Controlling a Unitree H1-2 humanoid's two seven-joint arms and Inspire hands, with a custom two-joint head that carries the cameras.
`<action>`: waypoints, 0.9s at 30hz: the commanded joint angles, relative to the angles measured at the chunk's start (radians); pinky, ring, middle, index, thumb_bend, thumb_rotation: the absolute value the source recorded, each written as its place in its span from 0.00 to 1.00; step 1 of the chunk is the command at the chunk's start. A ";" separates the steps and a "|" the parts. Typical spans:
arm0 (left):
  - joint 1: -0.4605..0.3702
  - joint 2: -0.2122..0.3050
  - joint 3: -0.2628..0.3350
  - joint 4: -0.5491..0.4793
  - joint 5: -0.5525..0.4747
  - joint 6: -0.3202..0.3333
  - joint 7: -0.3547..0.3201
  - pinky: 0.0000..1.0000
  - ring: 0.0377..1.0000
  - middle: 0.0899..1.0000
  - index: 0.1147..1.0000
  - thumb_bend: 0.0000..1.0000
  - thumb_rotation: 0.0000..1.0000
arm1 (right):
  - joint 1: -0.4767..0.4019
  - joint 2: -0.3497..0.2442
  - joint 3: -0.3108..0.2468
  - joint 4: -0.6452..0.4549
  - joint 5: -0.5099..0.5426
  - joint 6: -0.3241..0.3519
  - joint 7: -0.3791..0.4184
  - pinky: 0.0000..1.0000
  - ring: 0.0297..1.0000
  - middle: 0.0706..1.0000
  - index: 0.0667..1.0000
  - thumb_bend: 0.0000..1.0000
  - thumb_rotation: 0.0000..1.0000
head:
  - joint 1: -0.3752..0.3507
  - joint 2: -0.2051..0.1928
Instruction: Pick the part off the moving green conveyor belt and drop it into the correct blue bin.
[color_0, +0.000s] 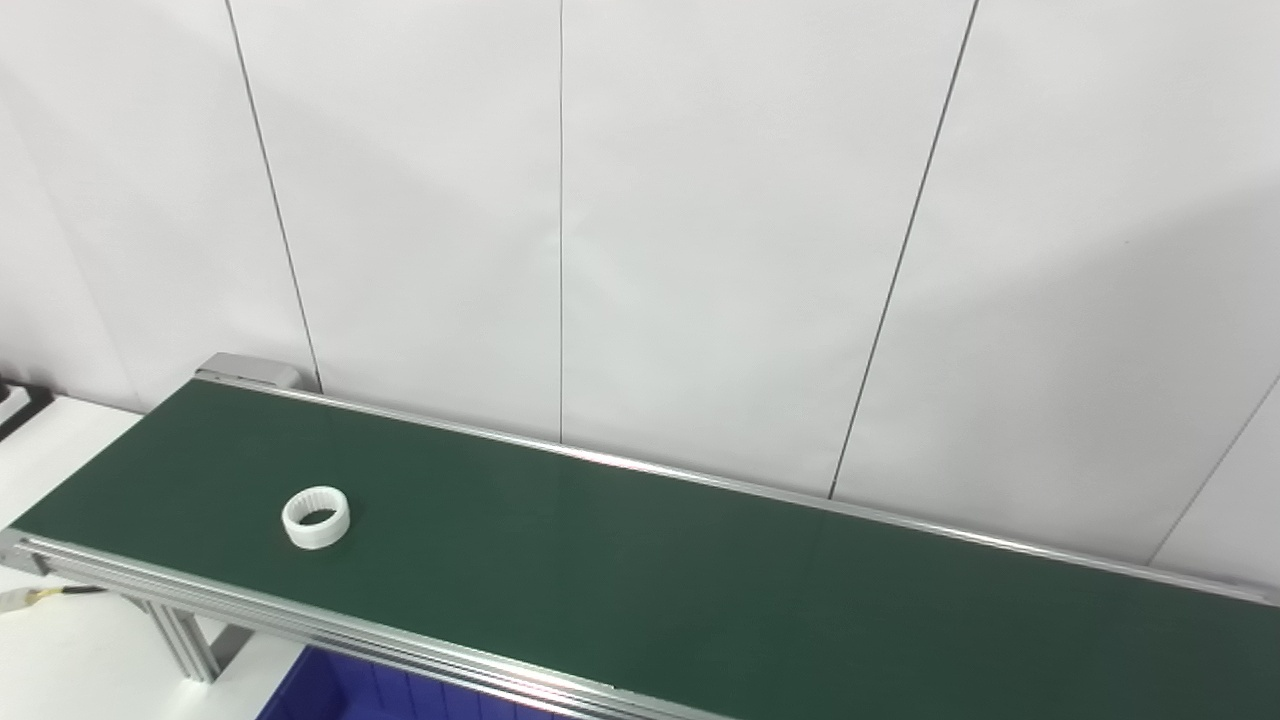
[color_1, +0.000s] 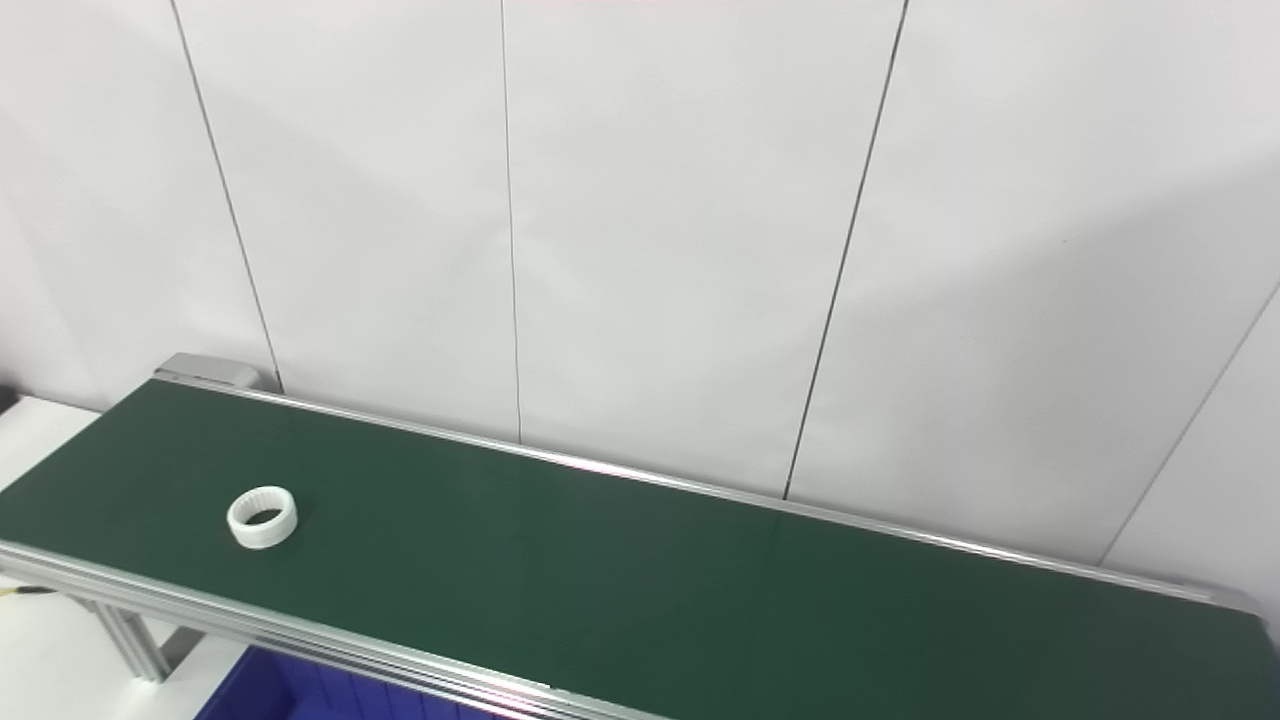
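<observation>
A white ribbed ring part (color_0: 316, 517) lies flat on the dark green conveyor belt (color_0: 650, 560), near the belt's left end and closer to its front rail. A corner of a blue bin (color_0: 350, 690) shows below the belt's front rail at the bottom edge. Neither hand nor arm appears in either eye view.
The belt runs from upper left to lower right between aluminium rails (color_0: 300, 625). A white panelled wall (color_0: 640, 220) stands right behind it. A white table surface (color_0: 60, 430) lies to the left, with a leg of the conveyor frame (color_0: 185, 645) and a cable (color_0: 40, 597) beside it.
</observation>
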 joint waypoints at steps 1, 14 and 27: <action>-0.022 -0.002 -0.001 -0.034 0.010 -0.028 0.005 0.63 0.70 0.74 0.72 0.96 0.28 | -0.016 0.002 -0.008 -0.028 0.015 -0.043 0.003 0.65 0.76 0.81 0.93 0.16 0.64 | 0.001 0.000; -0.108 0.016 0.095 -0.304 0.235 0.097 0.161 0.60 0.68 0.71 0.71 1.00 0.19 | -0.054 -0.029 -0.042 0.015 0.083 -0.059 0.045 0.70 0.79 0.84 0.96 0.18 0.72 | 0.159 0.026; -0.312 0.115 0.072 -0.408 0.757 0.463 0.182 0.79 0.89 0.93 0.91 0.82 0.28 | -0.078 -0.046 -0.073 0.050 0.150 -0.051 0.090 0.79 0.83 0.87 1.00 0.04 0.66 | 0.214 0.028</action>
